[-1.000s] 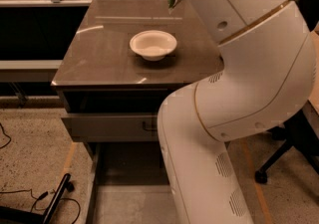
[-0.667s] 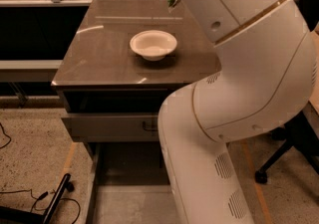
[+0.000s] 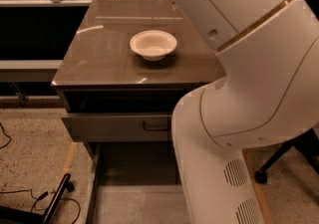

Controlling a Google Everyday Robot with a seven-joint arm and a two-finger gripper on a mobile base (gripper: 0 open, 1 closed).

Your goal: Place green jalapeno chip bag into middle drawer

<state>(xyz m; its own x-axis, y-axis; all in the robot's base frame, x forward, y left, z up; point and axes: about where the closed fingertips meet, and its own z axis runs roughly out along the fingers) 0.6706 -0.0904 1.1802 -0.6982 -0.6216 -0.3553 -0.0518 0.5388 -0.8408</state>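
Observation:
The green jalapeno chip bag does not show; my large white arm [image 3: 249, 68] fills the right side of the camera view and covers the far right of the brown cabinet top [image 3: 104, 49]. My gripper is out of view, somewhere beyond the arm's upper end. Under the cabinet top is a dark open slot [image 3: 119, 102]. Below it is a grey drawer front with a dark handle [image 3: 155, 126]. Beneath that, a lower drawer [image 3: 134, 173] is pulled out toward the camera and looks empty.
A white bowl [image 3: 153, 44] sits near the middle of the cabinet top. A dark counter and metal rail [image 3: 30, 29] run along the left. Black cables and a black bar [image 3: 52, 200] lie on the speckled floor at lower left. A chair base [image 3: 279, 161] stands at right.
My arm has moved across the top right of the view. A small green patch that showed beside its upper edge at the back of the cabinet top is now hidden.

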